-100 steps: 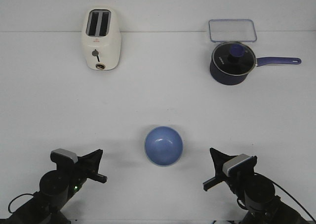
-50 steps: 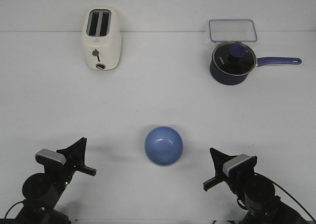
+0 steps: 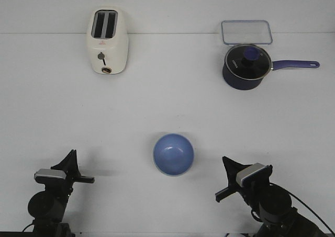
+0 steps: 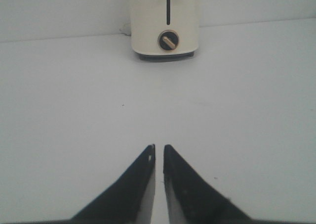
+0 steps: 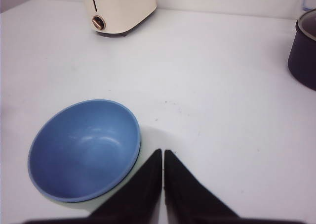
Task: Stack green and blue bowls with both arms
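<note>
Blue bowl (image 3: pixel 173 154) sits centre-near on the tabletop (image 3: pixel 167 101), a pale green rim showing under it in the right wrist view, so likely nested in the green bowl (image 5: pixel 52 197). Left claw (image 3: pixel 77 172) and right claw (image 3: pixel 224 180) flank it, both clenched and empty; stack looks done.

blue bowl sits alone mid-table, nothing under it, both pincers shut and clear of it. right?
Not quite. The blue bowl is not alone: the right wrist view shows a pale green rim under its edge, so it sits nested in a green bowl. The rest holds: the left pincer and right pincer are shut and clear of it.
</note>
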`<state>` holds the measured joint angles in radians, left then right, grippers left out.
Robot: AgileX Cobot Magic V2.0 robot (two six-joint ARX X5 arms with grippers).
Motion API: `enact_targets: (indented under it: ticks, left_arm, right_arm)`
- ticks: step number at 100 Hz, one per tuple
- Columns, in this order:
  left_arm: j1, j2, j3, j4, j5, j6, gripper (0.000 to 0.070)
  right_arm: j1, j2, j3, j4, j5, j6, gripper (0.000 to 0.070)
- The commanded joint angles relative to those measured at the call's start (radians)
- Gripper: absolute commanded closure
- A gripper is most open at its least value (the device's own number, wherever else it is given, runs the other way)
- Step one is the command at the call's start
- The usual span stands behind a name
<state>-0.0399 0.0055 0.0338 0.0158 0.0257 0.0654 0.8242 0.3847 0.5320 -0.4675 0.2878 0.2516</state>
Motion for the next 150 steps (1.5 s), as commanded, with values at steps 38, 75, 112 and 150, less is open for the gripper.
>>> enact_targets:
  ticks: [38,75,112,150]
  left_arm:
    - [0.000,-0.003,-0.020,-0.004,0.001,0.011,0.0685]
    - [0.000,-0.003,-0.020,-0.004,0.001,0.011,0.0685]
    - [0.000,-0.003,-0.020,-0.004,0.001,0.011,0.0685]
    - [0.000,-0.003,-0.019,-0.004,0.001,0.011,0.0685]
  right_arm:
    - [0.009,0.000,0.005,0.011,0.001,0.013,0.0693]
    - [0.000,-0.015,0.005,0.026,0.077,-0.022,0.0693]
    - [-0.615,-0.184,-0.249,0.281,-0.180,-0.155,0.0693]
    - [-0.794,-0.383,-0.519,0.358,-0.209,-0.158,0.0693]
